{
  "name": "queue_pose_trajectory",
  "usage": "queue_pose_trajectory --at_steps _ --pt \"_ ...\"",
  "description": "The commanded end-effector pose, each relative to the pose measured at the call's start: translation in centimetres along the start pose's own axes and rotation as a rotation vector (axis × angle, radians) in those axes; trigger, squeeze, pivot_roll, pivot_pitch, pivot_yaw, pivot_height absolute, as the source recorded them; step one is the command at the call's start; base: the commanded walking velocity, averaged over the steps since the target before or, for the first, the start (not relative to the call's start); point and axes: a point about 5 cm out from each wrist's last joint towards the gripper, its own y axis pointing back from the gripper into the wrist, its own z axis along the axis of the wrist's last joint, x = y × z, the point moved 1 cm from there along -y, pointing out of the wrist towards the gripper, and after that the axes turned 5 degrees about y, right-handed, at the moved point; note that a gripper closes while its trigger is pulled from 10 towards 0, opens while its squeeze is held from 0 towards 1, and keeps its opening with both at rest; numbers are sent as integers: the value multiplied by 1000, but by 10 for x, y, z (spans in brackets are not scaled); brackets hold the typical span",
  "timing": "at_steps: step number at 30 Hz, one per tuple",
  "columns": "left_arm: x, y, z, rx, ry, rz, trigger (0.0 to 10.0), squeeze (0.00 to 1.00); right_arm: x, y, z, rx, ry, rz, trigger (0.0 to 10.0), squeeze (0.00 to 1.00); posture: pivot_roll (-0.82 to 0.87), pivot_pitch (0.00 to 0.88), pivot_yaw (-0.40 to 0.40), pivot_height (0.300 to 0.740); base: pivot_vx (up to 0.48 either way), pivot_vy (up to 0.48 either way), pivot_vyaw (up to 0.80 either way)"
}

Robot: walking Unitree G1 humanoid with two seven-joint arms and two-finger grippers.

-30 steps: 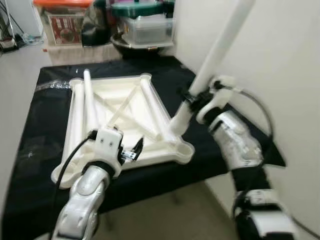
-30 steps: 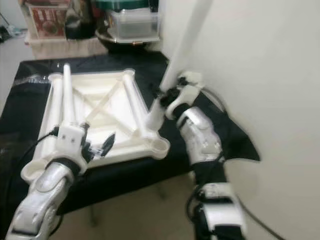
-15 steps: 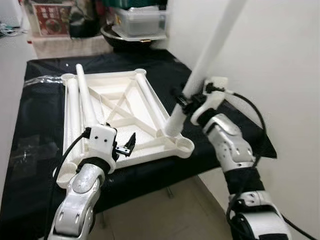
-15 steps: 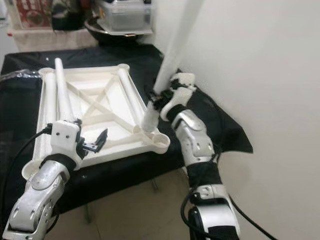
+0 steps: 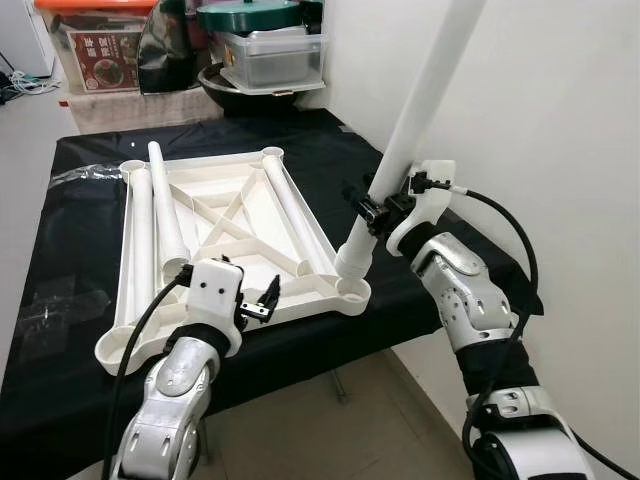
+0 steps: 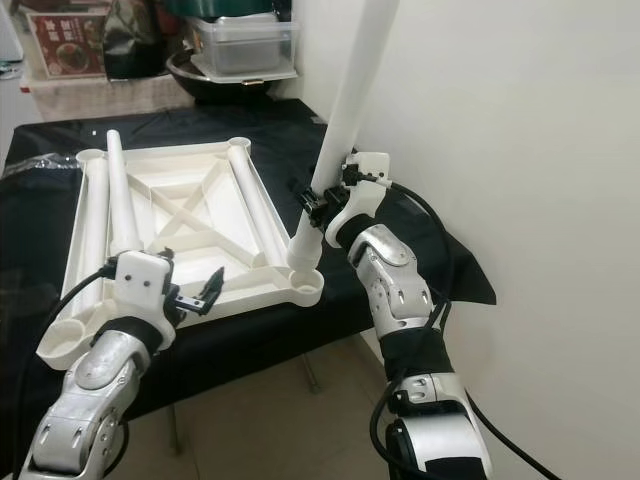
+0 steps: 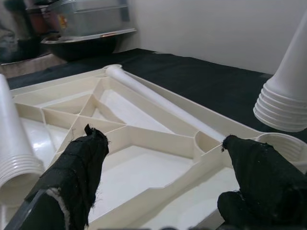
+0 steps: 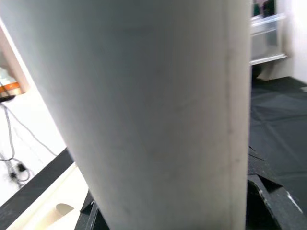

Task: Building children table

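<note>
Near the middle of the front edge of the black-draped tabletop (image 5: pixel 60 390), an upturned cream table top panel (image 5: pixel 225 235) lies flat, its near rim close to the tabletop edge and a white wall (image 5: pixel 560 130) close on the right. The right claw (image 5: pixel 372 210) pinches a long white table leg (image 5: pixel 420 110), tilted, its ribbed end just above the panel's near right corner socket (image 5: pixel 352 293). The left claw (image 5: pixel 262 300) hovers spread over the near rim. More legs (image 5: pixel 165 205) lie on the panel.

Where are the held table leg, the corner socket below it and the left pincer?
Table leg (image 5: pixel 415 130), left eye view, mid shaft.
Corner socket (image 5: pixel 352 291), left eye view, rim.
Left pincer (image 7: pixel 163 158), left wrist view, between fingertips.
</note>
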Motion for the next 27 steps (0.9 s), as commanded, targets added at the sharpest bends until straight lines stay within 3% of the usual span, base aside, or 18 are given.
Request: queue_pose_trajectory --at_steps 1,7,20,27 --pt "5 -1 0 -3 10 31 10000 0 1 -3 6 -23 20 9 10000 0 104 0 -85 740 0 0 0" --pt "9 -2 0 -5 19 58 10000 0 2 -3 6 -24 27 11 10000 0 104 0 -82 740 162 0 0" --pt "9 -1 1 -10 17 61 10000 0 4 -3 4 -23 27 15 10000 0 106 0 -83 740 445 0 0" --pt "5 -1 1 -14 15 49 10000 0 4 -3 4 -25 30 19 10000 0 104 0 -84 740 0 0 0"
